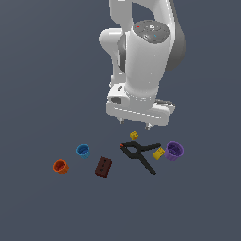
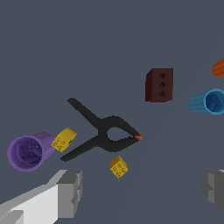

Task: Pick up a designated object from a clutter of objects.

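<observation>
- Three cups: orange cup [image 1: 60, 166], blue cup [image 1: 83, 150], purple cup [image 1: 173, 151].
- Brick [image 1: 103, 167], then clamp [image 1: 140, 154].
- Gripper [image 1: 135, 125] hangs above, fingers [image 2: 70, 193] spread, empty.
- Yellow block [image 1: 159, 153] touches the purple cup, rightward of the fingers, apart.

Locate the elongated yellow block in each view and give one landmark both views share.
Exterior view: the yellow block lies between the black clamp and the purple cup, beside the cup.
Wrist view: the block sits against the purple cup, near the clamp's handles.
Shared landmark: the purple cup.
</observation>
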Motion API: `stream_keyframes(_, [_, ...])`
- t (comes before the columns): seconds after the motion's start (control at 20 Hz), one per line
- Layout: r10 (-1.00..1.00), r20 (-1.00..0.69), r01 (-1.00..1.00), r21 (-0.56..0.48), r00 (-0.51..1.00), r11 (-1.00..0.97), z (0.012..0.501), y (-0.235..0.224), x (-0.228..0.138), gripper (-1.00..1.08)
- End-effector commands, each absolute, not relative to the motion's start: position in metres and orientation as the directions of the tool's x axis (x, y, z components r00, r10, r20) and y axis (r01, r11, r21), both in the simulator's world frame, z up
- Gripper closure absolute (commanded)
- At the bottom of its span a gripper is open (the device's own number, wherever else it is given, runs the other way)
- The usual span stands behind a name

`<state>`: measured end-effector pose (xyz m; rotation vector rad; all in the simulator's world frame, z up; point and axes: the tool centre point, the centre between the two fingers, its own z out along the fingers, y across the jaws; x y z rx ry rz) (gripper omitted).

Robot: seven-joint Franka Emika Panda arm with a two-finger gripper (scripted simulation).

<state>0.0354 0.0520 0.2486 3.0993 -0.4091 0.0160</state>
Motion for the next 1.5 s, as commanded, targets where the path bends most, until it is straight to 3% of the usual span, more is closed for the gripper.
stream_keyframes(0.0, [-0.305,0.013,-0.305,0.013,0.952,-0.952,0.236,0.063,0.040,-0.92])
stream_keyframes(1.45, [-0.724,0.003,-0.724,0.001,0.689,-0.689,0.090,0.180,0.053,-0.92])
